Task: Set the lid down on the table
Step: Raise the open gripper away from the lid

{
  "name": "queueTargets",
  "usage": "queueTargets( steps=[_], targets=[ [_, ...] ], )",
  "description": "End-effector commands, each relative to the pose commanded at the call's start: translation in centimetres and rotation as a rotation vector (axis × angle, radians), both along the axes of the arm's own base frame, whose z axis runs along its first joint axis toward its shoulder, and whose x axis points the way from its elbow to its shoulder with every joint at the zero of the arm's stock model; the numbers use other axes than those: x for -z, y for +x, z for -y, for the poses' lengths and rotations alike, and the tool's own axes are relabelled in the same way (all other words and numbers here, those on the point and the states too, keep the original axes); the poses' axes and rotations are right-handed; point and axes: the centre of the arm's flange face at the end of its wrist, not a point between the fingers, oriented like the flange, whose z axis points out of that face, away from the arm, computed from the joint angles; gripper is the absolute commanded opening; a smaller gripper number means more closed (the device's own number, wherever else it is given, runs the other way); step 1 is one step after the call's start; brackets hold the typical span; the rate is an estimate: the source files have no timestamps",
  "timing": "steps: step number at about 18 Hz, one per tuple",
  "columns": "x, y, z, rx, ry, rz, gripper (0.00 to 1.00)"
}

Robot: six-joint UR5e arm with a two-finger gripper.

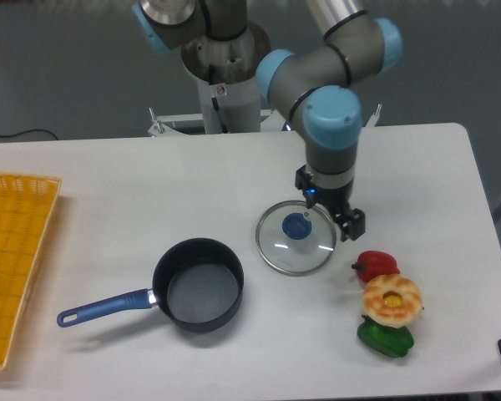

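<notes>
Scanning from the left, you are seeing the yellow mesh tray at the far 9 o'clock edge of the worktop, then the dark saucepan with its blue handle pointing toward 8 o'clock, sitting open and uncovered.

Just to the saucepan's 2 o'clock, and apart from it, the lid is lying flat on the worktop, blue knob up and fully exposed. It looks settled, with its metal rim resting all the way round, so you are likely looking at a placement that is done.

This is the relation that matters to you: the lid is sitting at about 8 o'clock from the tool, which is hanging over the lid's right-hand rim, off the knob. The lid is round, so no long axis is constraining your approach.

The tool is holding nothing; its fingers are standing released and spread, with no contact on the knob or glass that you can make out. No fingertip is grazing the rim.

Farther right, at the tool's 5 o'clock, the red pepper, the yellow flower-shaped toy and the green pepper are crowding near the lid's edge, so you are wanting a retreat upward, not sideways toward them.
</notes>
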Motion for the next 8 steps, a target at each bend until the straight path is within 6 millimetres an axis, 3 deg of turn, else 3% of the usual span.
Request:
queueTargets(
  steps=[8],
  targets=[
    [-0.2, -1.8, 0.8, -0.012, 0.0, 0.001, 1.0]
  ],
)
